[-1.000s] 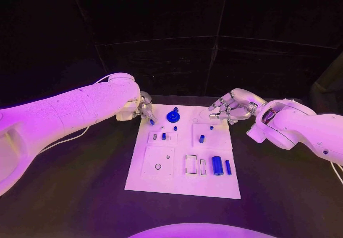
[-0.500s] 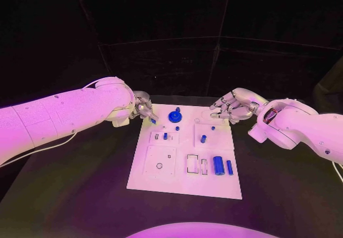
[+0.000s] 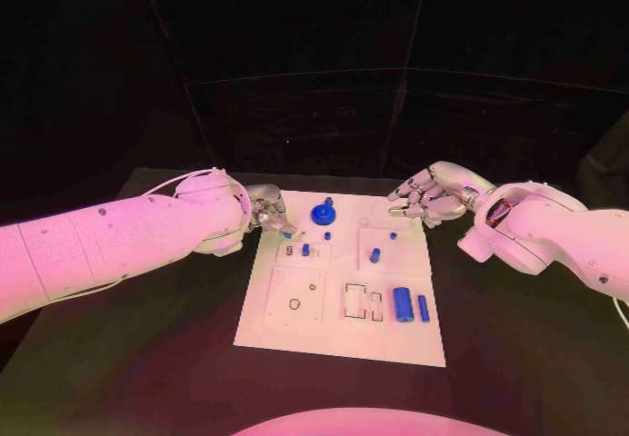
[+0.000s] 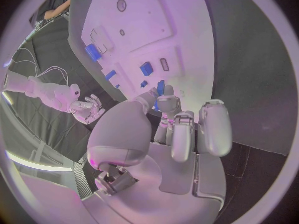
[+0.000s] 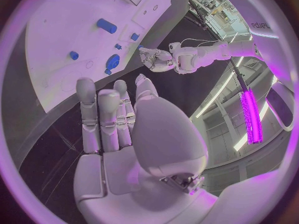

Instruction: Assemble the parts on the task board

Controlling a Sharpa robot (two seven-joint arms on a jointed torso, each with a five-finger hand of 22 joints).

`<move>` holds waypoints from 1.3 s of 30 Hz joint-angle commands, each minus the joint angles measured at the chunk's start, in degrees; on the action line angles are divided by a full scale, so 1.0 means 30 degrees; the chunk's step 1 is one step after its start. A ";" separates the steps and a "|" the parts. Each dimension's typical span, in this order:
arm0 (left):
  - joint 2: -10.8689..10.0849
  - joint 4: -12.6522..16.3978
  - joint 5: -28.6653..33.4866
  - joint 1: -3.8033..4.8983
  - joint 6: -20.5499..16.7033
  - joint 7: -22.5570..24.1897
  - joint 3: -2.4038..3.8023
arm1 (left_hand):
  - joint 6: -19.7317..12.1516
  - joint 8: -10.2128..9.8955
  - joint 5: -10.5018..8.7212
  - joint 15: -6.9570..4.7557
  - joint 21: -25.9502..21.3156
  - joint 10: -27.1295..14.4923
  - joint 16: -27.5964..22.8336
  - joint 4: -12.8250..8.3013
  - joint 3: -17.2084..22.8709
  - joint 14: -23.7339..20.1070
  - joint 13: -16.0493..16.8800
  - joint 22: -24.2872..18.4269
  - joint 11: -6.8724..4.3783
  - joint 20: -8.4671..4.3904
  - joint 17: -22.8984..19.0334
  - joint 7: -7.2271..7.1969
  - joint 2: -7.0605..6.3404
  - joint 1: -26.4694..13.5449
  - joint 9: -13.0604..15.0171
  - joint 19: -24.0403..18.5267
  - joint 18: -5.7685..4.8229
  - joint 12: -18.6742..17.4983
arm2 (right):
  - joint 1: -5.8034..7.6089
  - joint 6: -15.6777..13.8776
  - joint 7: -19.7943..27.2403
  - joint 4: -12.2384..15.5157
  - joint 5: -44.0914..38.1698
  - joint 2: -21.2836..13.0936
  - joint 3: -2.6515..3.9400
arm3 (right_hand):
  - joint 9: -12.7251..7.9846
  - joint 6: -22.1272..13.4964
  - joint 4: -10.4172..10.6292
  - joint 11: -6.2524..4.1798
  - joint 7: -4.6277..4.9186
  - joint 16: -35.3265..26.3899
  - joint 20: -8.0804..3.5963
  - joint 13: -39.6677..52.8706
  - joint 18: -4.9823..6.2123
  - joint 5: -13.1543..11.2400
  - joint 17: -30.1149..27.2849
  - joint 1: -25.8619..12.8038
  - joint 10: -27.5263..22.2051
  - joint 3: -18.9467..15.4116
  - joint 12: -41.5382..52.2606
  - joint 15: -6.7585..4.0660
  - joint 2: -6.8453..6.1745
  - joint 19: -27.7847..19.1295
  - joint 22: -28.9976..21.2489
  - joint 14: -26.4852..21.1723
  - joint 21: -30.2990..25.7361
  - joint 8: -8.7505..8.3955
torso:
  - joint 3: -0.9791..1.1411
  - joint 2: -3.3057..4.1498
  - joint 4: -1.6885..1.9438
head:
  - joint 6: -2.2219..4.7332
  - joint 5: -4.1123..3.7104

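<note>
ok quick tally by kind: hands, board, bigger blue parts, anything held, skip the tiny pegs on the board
hands: 2, left hand, right hand
task board: 1
round blue knob: 1
blue cylinders lying flat: 2
small blue part in left hand: 1
total: 7

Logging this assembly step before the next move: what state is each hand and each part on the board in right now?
left hand: pinching a small blue part at the board's far left edge.
right hand: holding nothing, fingers apart, over the board's far right corner.
task board: flat on the table.
round blue part: standing in the board, far end.
large blue cylinder: lying on its side.
slim blue cylinder: lying beside it, apart.
</note>
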 commanded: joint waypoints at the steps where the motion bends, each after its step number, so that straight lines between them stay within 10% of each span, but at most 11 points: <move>1: -0.0044 0.0169 -0.1225 -0.0067 -0.0432 0.0277 -0.0114 | -0.0011 0.0053 0.0064 -0.0119 0.0054 0.0202 0.0062 -0.1622 0.1702 0.2014 0.0019 0.0015 -0.0020 -0.0048 0.5031 -0.0129 0.0097 0.0074 0.0892 0.0075 -0.0237 0.0028 | 0.0034 0.0032 0.0204 0.0008 0.0045 0.0024 0.0008 | -0.0009 -0.0115 0.0092 0.0053 0.0020 -0.0080 0.0030 -0.0027 0.0317 0.0051 0.0005 -0.0101 -0.0043 -0.0061 -0.0005 -0.0004 0.0144 -0.0009 -0.0022 0.0151 -0.0111 0.0110 | 0.0007 0.0024 -0.0054 | -0.0014 0.0076; 39: -0.0055 0.0516 -0.1436 -0.0382 0.1320 -0.0236 -0.0442 | -0.0015 0.0092 0.0062 -0.0125 0.0031 0.0217 0.0062 -0.1612 0.1854 0.2014 -0.0006 -0.0009 -0.0025 -0.0056 0.5031 -0.0134 0.0017 -0.0007 0.0928 0.0068 -0.0232 0.0012 | 0.0030 0.0134 0.0215 -0.0036 0.0036 0.0127 0.0006 | -0.0008 -0.0120 0.0124 0.0053 0.0021 -0.0098 0.0032 -0.0035 0.0319 0.0068 0.0008 -0.0125 -0.0045 -0.0081 0.0004 -0.0001 0.0158 -0.0006 -0.0040 0.0157 -0.0132 0.0118 | 0.0010 0.0022 -0.0031 | -0.0254 0.0017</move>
